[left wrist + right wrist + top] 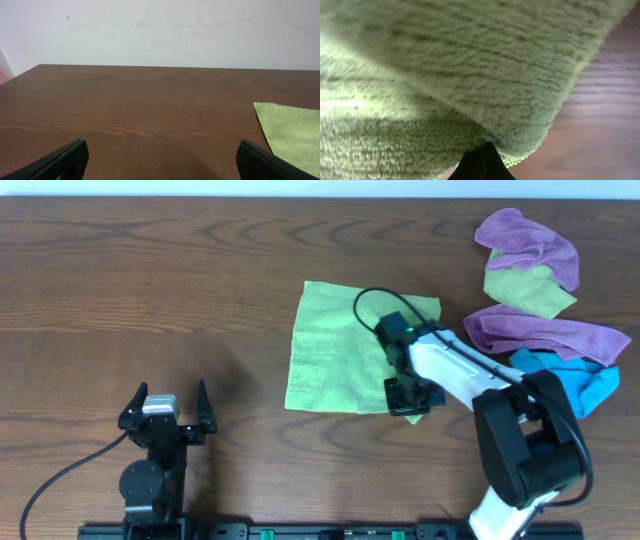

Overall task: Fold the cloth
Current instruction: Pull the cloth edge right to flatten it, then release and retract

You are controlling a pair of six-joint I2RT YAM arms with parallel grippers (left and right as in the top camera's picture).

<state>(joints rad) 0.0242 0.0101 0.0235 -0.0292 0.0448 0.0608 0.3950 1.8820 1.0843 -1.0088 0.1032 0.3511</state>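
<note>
The light lime-green cloth [330, 350] lies spread on the table's middle. My right gripper [410, 402] sits at its near right corner and is shut on that corner. In the right wrist view the cloth [460, 80] fills the frame, its corner pinched and lifted at my closed fingertips [482, 152]. My left gripper [165, 415] is open and empty near the front left, well left of the cloth. In the left wrist view its fingers [160, 162] are spread wide and the cloth's edge [295, 132] shows at the right.
A pile of other cloths lies at the back right: purple [530, 245], duller olive-green [530, 290], a second purple [545, 332] and blue [575, 380]. Bare wood table [150, 290] spreads to the left.
</note>
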